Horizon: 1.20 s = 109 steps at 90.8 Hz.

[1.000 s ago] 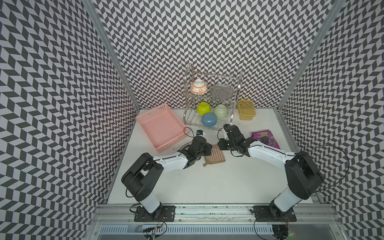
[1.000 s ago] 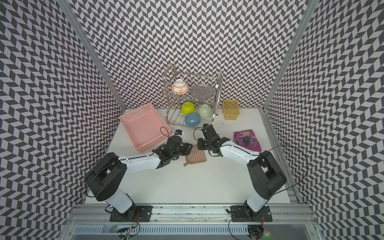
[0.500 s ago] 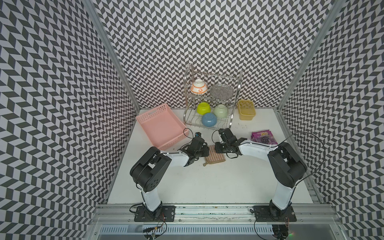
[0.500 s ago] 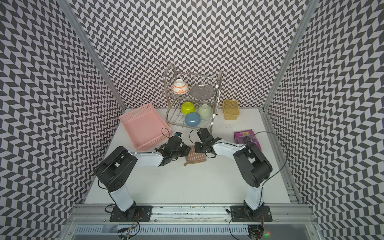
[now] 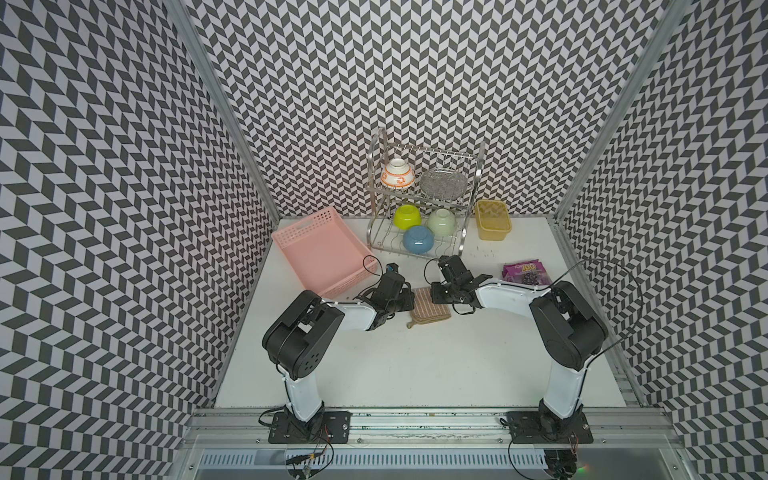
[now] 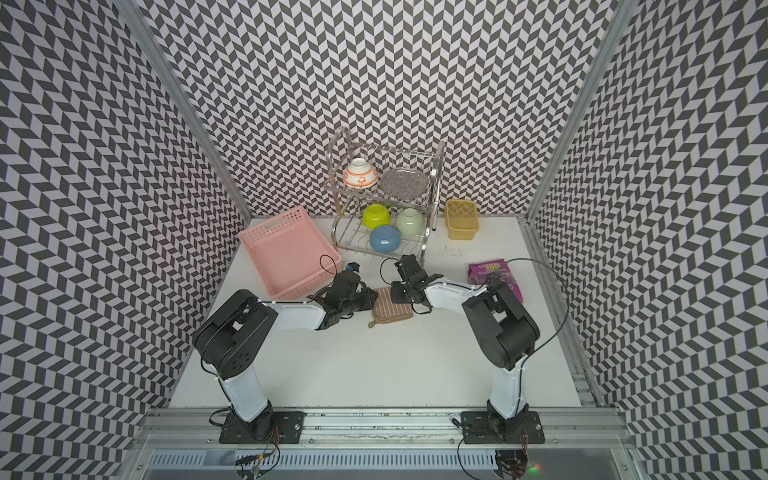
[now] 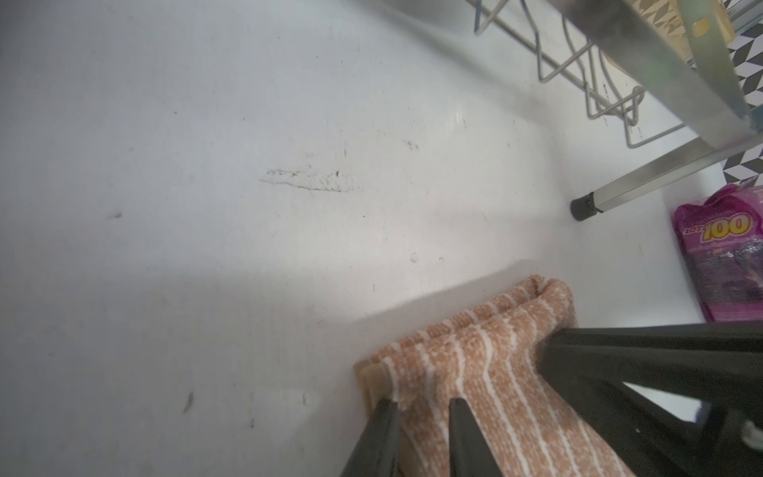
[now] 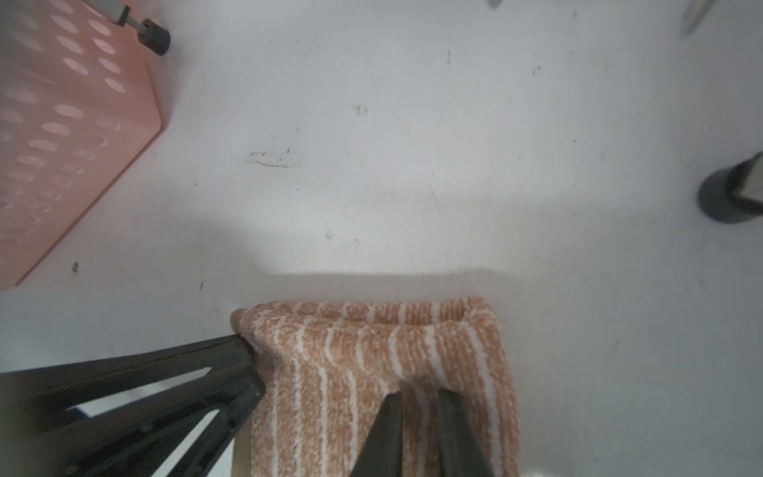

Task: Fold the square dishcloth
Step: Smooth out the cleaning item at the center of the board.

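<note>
Item: the striped dishcloth [image 5: 430,306] lay doubled over on the white surface [image 5: 415,365], between the two arms and just in front of the dish rack [image 5: 424,199].
Left gripper [image 7: 423,406]: fingers were clenched on the cloth's upper layer at its left side, near the far rolled edge.
Right gripper [image 8: 419,398]: fingers were pinching the upper layer at the right side.
Handling: judged light, soft and limp. No breakage risk, but the layers could sag or slip.
Hold: corners or hem, both sides level.
</note>
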Each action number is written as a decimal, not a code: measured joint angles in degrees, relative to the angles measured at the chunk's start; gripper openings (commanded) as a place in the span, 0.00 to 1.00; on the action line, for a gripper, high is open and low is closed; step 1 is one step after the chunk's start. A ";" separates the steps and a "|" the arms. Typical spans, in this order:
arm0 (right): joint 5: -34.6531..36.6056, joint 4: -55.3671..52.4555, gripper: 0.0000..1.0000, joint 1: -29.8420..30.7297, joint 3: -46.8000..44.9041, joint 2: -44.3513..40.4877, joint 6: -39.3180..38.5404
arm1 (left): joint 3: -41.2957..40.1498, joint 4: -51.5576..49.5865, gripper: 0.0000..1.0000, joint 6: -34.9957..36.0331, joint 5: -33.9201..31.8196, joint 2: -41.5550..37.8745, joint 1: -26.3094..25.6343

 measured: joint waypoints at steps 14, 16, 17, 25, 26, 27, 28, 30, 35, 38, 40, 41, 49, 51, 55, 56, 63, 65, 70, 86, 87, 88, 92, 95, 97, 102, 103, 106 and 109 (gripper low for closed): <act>0.20 0.17 0.19 -0.68 -1.38 -1.16 -0.04 | 0.11 -0.17 0.26 0.87 -0.02 0.00 0.26; 0.20 0.17 0.19 -0.70 -1.44 -1.44 -0.07 | 0.17 -0.20 0.26 0.92 -0.02 0.00 0.26; 0.20 0.17 0.19 -0.70 -1.46 -1.55 -0.07 | 0.24 -0.28 0.26 0.94 -0.02 0.00 0.28; 0.15 0.22 0.19 -0.72 -1.46 -2.62 -0.24 | 1.09 -0.57 0.26 1.03 0.04 -0.04 0.33; 0.15 0.22 0.19 -0.72 -1.46 -2.71 -0.26 | 1.20 -0.57 0.26 1.03 0.04 -0.09 0.33; 0.15 0.22 0.19 -0.72 -1.46 -2.82 -0.28 | 1.31 -0.57 0.26 1.05 0.04 -0.13 0.33; 0.17 0.22 0.19 -0.72 -1.46 -2.95 -0.28 | 1.38 -0.57 0.26 1.03 0.07 -0.22 0.33; 0.15 0.22 0.19 -0.72 -1.46 -3.15 -0.31 | 1.49 -0.59 0.26 1.03 0.11 -0.42 0.33; 0.24 0.22 0.19 -0.72 -1.46 -3.54 -0.37 | 1.64 -0.59 0.26 1.03 0.37 -1.01 0.33; 0.39 0.22 0.19 -0.72 -1.44 -3.63 -0.48 | 1.73 -0.59 0.26 1.01 0.66 -1.36 0.33; 0.48 0.22 0.19 -0.72 -1.42 -3.65 -0.50 | 1.81 -0.59 0.26 1.01 0.79 -1.57 0.33; 0.59 0.17 0.19 -0.72 -1.38 -3.65 -0.52 | 1.84 -0.59 0.26 1.01 0.96 -1.60 0.33; 1.29 -0.04 0.19 -0.72 -1.11 -3.63 -0.72 | 2.14 -0.57 0.26 0.98 1.70 -1.75 0.31; 1.42 -0.11 0.19 -0.72 -0.94 -3.63 -0.72 | 2.25 -0.59 0.26 0.96 1.88 -1.75 0.28; 1.81 -0.28 0.19 -0.72 -0.42 -3.52 -0.72 | 2.60 -0.63 0.26 0.96 2.43 -1.68 0.24; 1.90 -0.31 0.19 -0.72 -0.26 -3.48 -0.72 | 2.73 -0.63 0.26 0.96 2.56 -1.62 0.22; 2.62 -0.28 0.19 -0.72 1.05 -2.89 -0.72 | 4.22 -0.61 0.26 0.98 3.61 -0.76 0.11; 2.80 -0.24 0.19 -0.72 1.44 -2.64 -0.72 | 4.76 -0.61 0.26 1.01 3.91 -0.35 0.07; 3.23 -0.20 0.19 -0.72 2.25 -2.01 -0.72 | 6.05 -0.52 0.26 1.03 4.79 0.63 -0.07; 4.22 -0.28 0.19 -0.74 3.17 0.11 -0.70 | 8.61 -0.04 0.26 1.03 7.43 4.48 -0.52; 4.28 -0.28 0.19 -0.74 3.23 0.26 -0.70 | 8.63 -0.04 0.26 1.03 7.58 4.68 -0.52; 4.35 -0.28 0.19 -0.74 3.26 0.44 -0.70 | 8.66 -0.04 0.26 1.03 7.67 4.90 -0.52; 4.55 -0.26 0.19 -0.74 3.41 0.96 -0.70 | 8.68 -0.07 0.26 1.03 7.96 5.75 -0.52; 4.72 -0.26 0.19 -0.74 3.41 1.29 -0.70 | 8.68 -0.07 0.26 1.03 8.20 6.38 -0.52; 4.79 -0.26 0.19 -0.74 3.43 1.44 -0.70 | 8.68 -0.07 0.26 1.03 8.26 6.73 -0.52; 4.94 -0.24 0.19 -0.79 3.48 1.86 -0.70 | 8.90 -0.09 0.26 1.03 8.48 7.72 -0.52; 4.96 -0.24 0.19 -0.81 3.52 1.95 -0.70 | 8.98 -0.09 0.26 1.03 8.57 7.91 -0.52; 4.98 -0.24 0.19 -0.85 3.63 2.19 -0.70 | 9.31 -0.11 0.26 1.03 8.66 8.33 -0.52; 5.05 -0.22 0.19 -0.92 3.78 2.43 -0.70 | 9.62 -0.09 0.26 1.03 8.70 8.57 -0.52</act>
